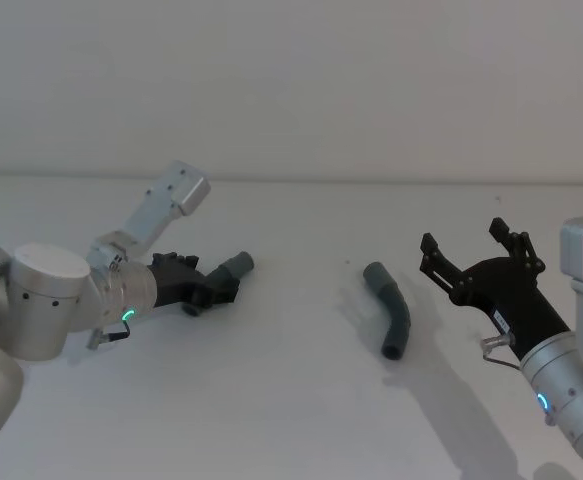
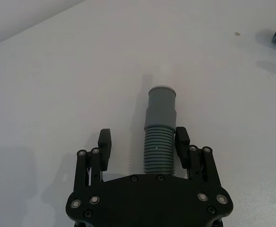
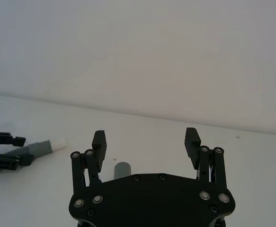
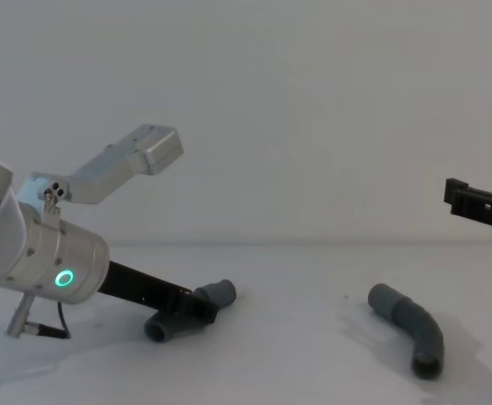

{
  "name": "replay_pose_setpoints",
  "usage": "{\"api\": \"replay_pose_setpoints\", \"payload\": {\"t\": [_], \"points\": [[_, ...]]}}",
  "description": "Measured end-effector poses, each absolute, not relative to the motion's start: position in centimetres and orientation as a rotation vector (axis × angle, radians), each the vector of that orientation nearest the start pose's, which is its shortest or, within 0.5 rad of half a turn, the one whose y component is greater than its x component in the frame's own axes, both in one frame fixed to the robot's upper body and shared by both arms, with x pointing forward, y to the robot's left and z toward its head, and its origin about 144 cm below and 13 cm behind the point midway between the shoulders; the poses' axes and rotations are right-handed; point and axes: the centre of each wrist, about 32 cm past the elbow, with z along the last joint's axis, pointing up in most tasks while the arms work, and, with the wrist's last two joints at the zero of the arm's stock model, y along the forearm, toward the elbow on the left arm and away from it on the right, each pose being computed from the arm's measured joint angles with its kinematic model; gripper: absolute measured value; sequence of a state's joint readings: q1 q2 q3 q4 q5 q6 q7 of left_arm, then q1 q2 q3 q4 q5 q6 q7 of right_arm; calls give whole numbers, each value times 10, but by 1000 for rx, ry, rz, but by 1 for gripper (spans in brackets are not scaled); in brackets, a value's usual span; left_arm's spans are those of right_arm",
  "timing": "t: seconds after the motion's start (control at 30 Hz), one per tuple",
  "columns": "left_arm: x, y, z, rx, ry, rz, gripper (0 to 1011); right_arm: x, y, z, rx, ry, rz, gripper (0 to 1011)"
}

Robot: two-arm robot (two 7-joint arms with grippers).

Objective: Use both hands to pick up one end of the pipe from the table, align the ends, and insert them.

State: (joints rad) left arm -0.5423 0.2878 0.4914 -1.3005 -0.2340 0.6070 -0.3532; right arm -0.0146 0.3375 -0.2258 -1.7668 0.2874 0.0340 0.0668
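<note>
One dark grey ribbed pipe piece (image 1: pixel 233 270) lies on the white table (image 1: pixel 301 410) at the left. My left gripper (image 1: pixel 214 288) is low over it and open. In the left wrist view its fingers (image 2: pixel 182 139) straddle the ribbed body (image 2: pixel 159 151); one finger touches it and the other stands apart. The smooth cuff (image 2: pixel 161 101) juts past the fingertips. A second, curved pipe piece (image 1: pixel 391 310) lies at the centre right. My right gripper (image 1: pixel 466 240) hovers open beside it, above the table, nothing between its fingers. From the right wrist, that piece's end (image 3: pixel 122 169) shows below the gripper (image 3: pixel 146 137).
A plain pale wall rises behind the table's far edge. A small dark speck (image 1: pixel 348 264) marks the surface near the curved piece. Bare tabletop lies between the two pipe pieces and toward the front.
</note>
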Motion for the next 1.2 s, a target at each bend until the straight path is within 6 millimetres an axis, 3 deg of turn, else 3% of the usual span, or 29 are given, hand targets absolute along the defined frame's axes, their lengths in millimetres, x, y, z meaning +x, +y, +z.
{"api": "replay_pose_setpoints", "payload": {"t": [1.2], "points": [[580, 196, 1227, 535, 190, 915, 573, 443, -237, 1189, 26, -75, -1229, 1002]]}}
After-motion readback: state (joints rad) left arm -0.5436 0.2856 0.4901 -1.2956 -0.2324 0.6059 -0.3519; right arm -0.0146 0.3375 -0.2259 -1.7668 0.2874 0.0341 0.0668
